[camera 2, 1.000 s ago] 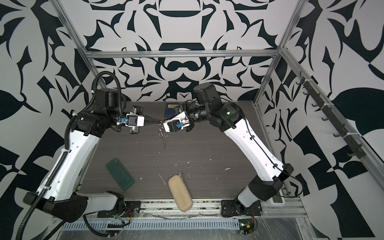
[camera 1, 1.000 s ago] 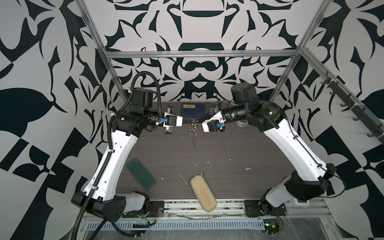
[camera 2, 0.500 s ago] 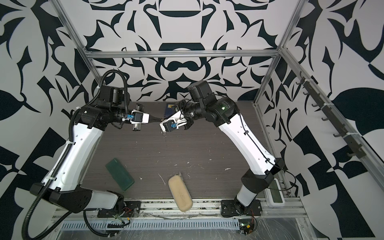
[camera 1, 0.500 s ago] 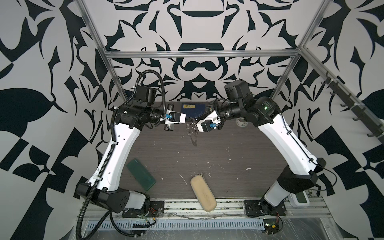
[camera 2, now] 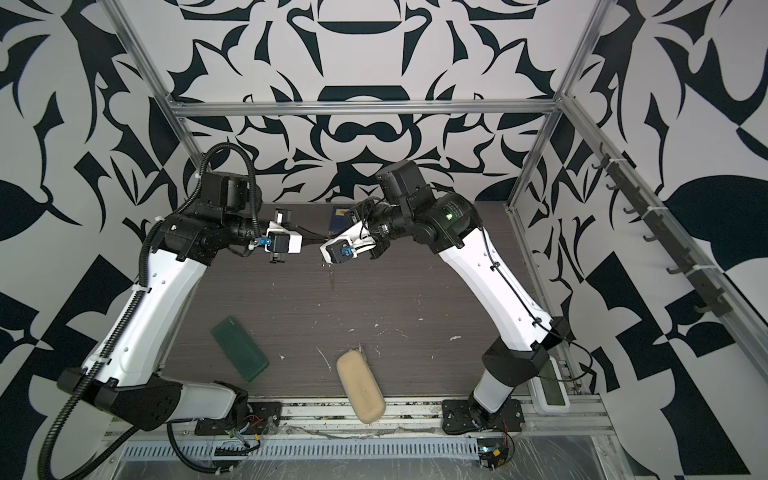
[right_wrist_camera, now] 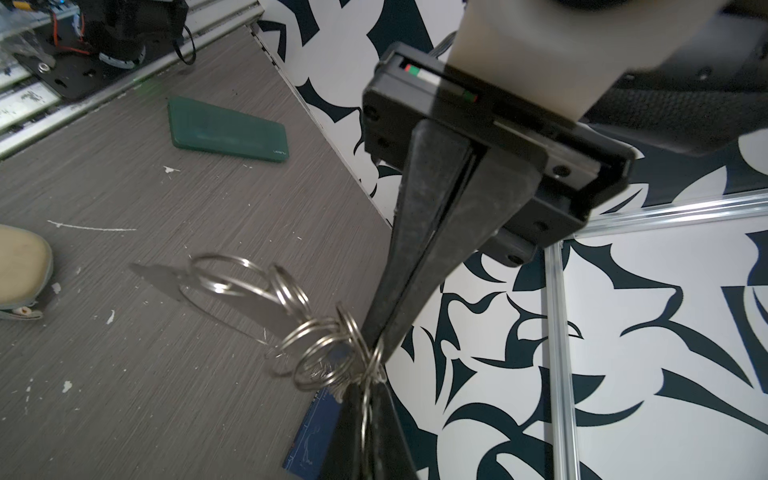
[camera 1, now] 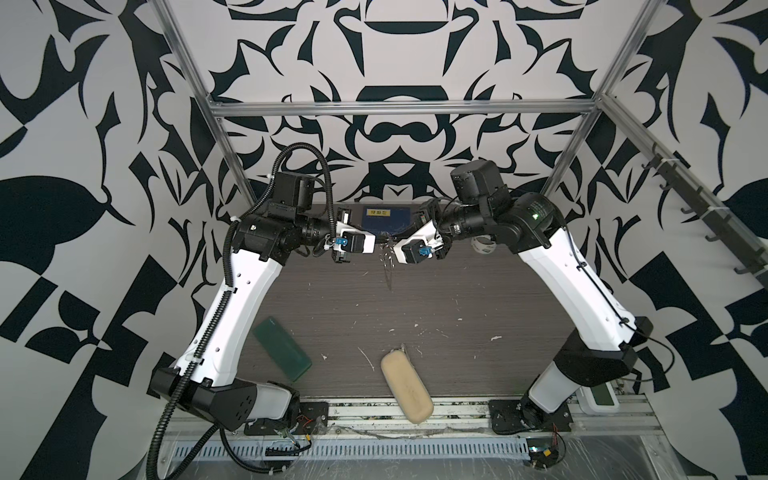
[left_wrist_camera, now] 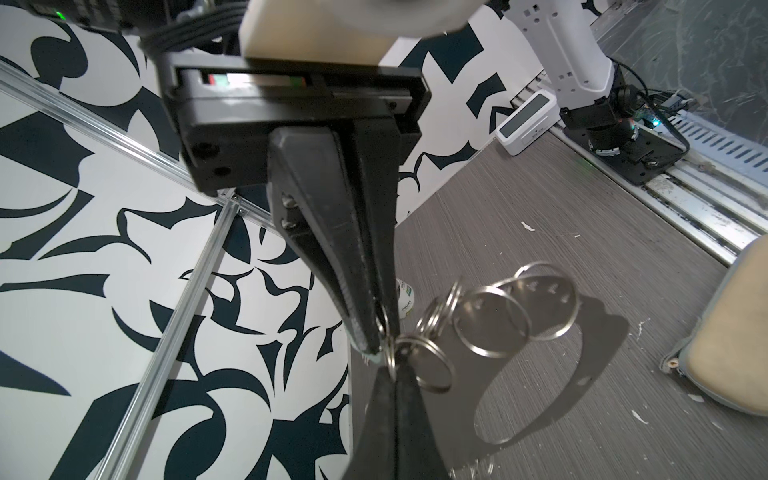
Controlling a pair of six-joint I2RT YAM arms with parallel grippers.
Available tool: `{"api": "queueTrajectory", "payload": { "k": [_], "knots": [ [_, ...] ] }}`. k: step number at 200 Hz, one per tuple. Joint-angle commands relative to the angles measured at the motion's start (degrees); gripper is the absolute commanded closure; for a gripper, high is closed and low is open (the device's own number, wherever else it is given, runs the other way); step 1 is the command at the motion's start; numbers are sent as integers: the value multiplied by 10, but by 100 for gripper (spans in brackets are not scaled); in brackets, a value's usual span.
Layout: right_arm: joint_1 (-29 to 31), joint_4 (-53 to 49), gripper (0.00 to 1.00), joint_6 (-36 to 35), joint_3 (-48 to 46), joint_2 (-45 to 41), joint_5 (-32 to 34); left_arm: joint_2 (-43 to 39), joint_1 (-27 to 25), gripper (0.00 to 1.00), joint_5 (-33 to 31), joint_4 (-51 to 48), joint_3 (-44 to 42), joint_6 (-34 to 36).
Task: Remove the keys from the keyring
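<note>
The keyring (left_wrist_camera: 490, 328) is a chain of silvery split rings held in the air above the back of the table. It also shows in the right wrist view (right_wrist_camera: 320, 353), and in both top views as a small glint (camera 1: 385, 249) (camera 2: 329, 266). My left gripper (left_wrist_camera: 392, 357) is shut on an end ring. My right gripper (right_wrist_camera: 365, 384) meets it tip to tip and is shut on a ring wire. The rest of the rings hang loose beside the tips. A thin silvery strand dangles below (camera 1: 389, 276). I cannot make out the keys among the rings.
A dark green flat case (camera 1: 282, 347) lies at the front left. A beige pouch (camera 1: 407, 384) lies at the front edge. A blue book (camera 1: 386, 216) sits at the back wall, with a tape roll (camera 1: 482, 245) behind the right arm. White flecks dot the table.
Both grippers have barely moved near the back of the table, and the rings hang loose beside their tips. Both stay shut.
</note>
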Motion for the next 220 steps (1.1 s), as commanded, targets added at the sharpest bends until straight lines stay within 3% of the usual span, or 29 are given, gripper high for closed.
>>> {"api": "queueTrajectory", "payload": {
  "k": [1, 44, 65, 77, 97, 126, 162, 184, 220],
  "knots": [
    [13, 164, 100, -35, 27, -5, 26, 15, -42, 100, 40, -15, -14, 15],
    [13, 139, 100, -86, 21, -11, 117, 24, -41, 100, 28, -9, -7, 19],
    [11, 135, 100, -2, 47, -19, 30, 20, -45, 100, 29, 4, -17, 41],
    [-4, 135, 100, 43, 63, -18, -30, 7, -45, 100, 38, 63, -44, 26],
    [-21, 149, 100, 76, 48, -26, -57, -19, -45, 100, 49, 148, -87, -7],
    [-50, 164, 100, 149, 32, -38, -125, -35, -45, 100, 55, 182, -101, -17],
    [-57, 141, 100, 174, 36, -35, -135, -38, -45, 100, 60, 189, -105, -23],
    [-69, 147, 100, 208, 44, -33, -176, -38, -46, 100, 57, 187, -108, -21],
    [-67, 148, 100, 180, 41, -23, -165, -21, -47, 100, 71, 171, -92, -29]
  ]
}}
